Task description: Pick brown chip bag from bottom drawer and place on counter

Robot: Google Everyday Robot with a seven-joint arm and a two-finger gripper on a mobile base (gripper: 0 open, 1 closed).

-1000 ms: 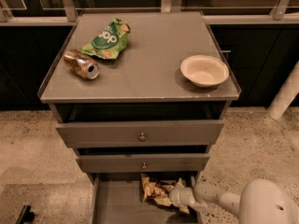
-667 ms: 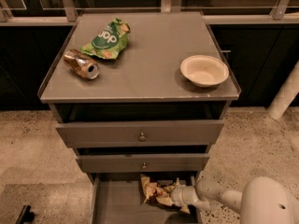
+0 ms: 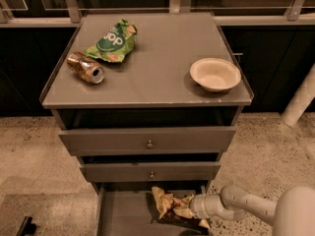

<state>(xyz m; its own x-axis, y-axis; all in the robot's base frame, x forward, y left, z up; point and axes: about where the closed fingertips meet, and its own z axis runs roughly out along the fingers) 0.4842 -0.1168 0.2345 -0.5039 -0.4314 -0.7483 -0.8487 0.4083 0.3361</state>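
One crumpled brown chip bag (image 3: pixel 170 206), dark with creased tan panels, is held up over the right half of the open bottom drawer (image 3: pixel 123 214), raised and shifted right over the last second. The gripper (image 3: pixel 193 208) stays against its right end, clenched on the bag, and the lift has begun. Above, the counter (image 3: pixel 157 58) surface waits.

My one camera looks steeply down from high in front of the counter (image 3: pixel 147 85), facing the window frames (image 3: pixel 70 4) behind it, near enough that the bottom drawer (image 3: pixel 120 213) is cut by the lower edge, where my gripper (image 3: pixel 189 210) sits bottom right at the brown chip bag (image 3: pixel 167 203).
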